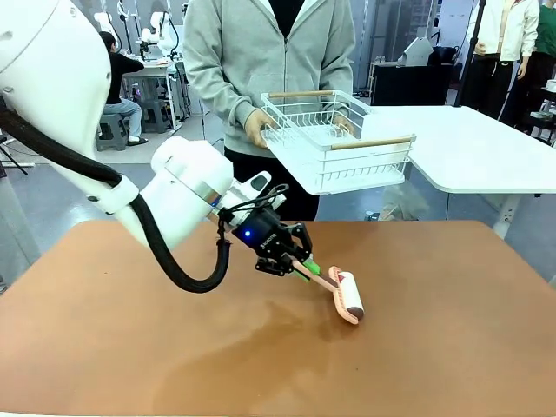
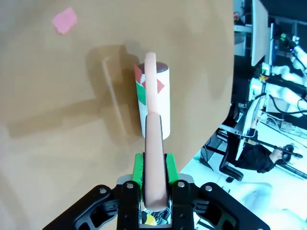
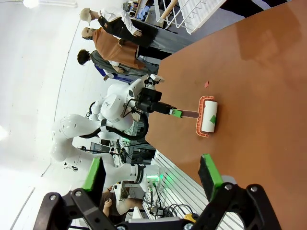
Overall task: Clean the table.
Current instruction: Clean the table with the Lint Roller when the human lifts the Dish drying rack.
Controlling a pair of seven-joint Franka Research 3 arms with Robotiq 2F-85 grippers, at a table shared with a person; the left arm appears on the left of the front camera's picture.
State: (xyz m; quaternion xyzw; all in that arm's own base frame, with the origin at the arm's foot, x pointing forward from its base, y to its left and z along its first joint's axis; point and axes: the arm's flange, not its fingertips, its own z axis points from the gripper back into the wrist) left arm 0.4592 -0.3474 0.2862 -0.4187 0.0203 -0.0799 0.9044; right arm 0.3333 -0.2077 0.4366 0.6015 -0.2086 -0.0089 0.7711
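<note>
The reddish-brown table (image 1: 122, 347) spreads across the front view. On its middle lies a lint roller (image 1: 349, 295) with a pink handle and a white roll, its roll resting on the tabletop. My left gripper (image 1: 306, 268) is shut on the handle. In the left wrist view the green pads (image 2: 138, 167) clamp the handle, and the roll (image 2: 154, 103) carries red and green scraps. A pink scrap (image 2: 64, 20) lies on the table beyond the roller. My right gripper (image 3: 151, 175) is open, high above the table (image 3: 268, 96), with nothing between its fingers.
A person in a grey hoodie stands at the far side holding a white wire rack (image 1: 334, 139) by its wire sides above the table's far edge. A glossy white table (image 1: 486, 148) stands at the back right. A small red scrap (image 3: 206, 84) lies near the roller (image 3: 209, 116).
</note>
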